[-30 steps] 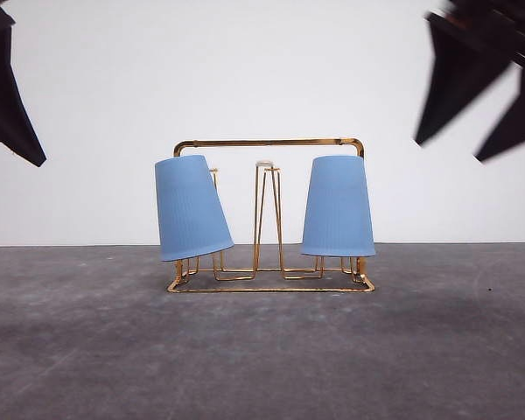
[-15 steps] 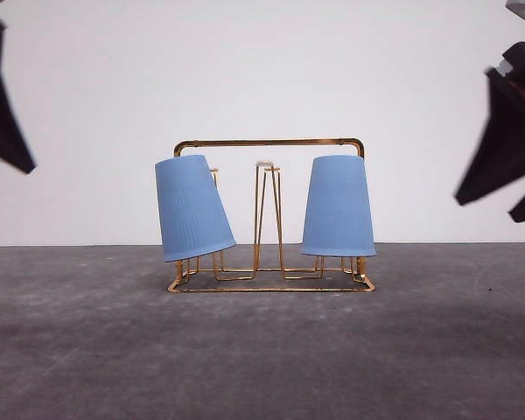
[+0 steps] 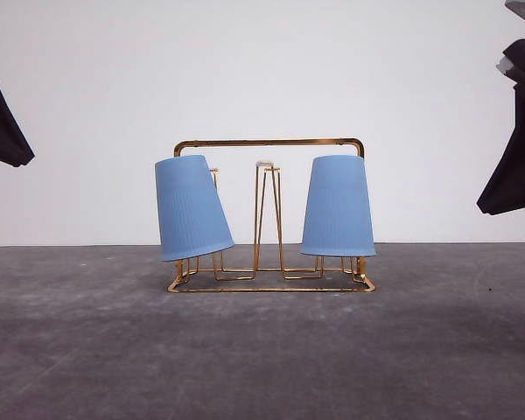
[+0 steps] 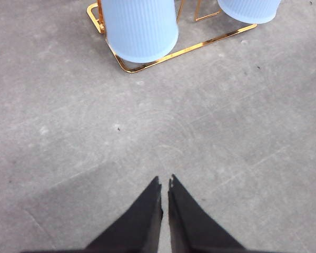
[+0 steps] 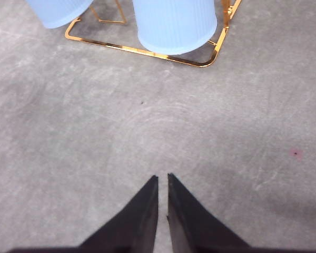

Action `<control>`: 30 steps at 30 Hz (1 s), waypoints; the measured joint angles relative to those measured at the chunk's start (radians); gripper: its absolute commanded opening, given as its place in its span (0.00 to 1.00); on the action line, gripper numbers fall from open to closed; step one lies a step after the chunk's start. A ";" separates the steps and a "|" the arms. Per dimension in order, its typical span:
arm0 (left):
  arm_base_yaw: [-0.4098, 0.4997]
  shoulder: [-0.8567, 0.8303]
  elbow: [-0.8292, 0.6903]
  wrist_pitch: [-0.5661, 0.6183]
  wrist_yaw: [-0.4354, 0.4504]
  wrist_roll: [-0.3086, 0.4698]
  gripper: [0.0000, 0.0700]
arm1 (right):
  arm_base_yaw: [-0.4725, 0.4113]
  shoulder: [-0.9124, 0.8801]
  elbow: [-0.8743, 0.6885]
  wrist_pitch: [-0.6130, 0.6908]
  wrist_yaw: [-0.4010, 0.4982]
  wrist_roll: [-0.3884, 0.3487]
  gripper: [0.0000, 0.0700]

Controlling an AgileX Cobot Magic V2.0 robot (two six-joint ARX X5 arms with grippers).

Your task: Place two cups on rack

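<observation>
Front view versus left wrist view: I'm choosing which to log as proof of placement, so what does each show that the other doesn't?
Front view alone: the rack whole, with its top bar and the bare centre prongs, the left cup leaning while the right cup sits upright, both upside down, off the table.

Left wrist view alone: the left gripper with its jaws nearly together, holding nothing, well back from the rack's base wire.

Both: the two blue cups on the gold rack, and the grey table.
</observation>
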 measured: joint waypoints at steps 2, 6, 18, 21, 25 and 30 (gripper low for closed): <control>0.000 0.000 0.000 0.000 0.000 0.003 0.00 | 0.000 0.000 0.000 0.000 0.000 0.000 0.04; 0.005 -0.020 -0.006 0.006 -0.001 0.010 0.00 | 0.000 0.000 0.000 0.002 0.000 0.000 0.04; 0.244 -0.605 -0.507 0.335 -0.005 0.016 0.00 | 0.000 0.000 0.000 0.065 0.000 0.000 0.04; 0.300 -0.746 -0.581 0.334 -0.022 0.016 0.00 | 0.000 0.000 0.000 0.082 0.000 0.000 0.04; 0.348 -0.813 -0.618 0.337 -0.029 0.018 0.00 | 0.000 0.000 0.000 0.107 0.000 0.000 0.04; 0.375 -0.813 -0.628 0.356 -0.073 0.019 0.00 | 0.000 0.000 0.000 0.123 0.000 0.000 0.04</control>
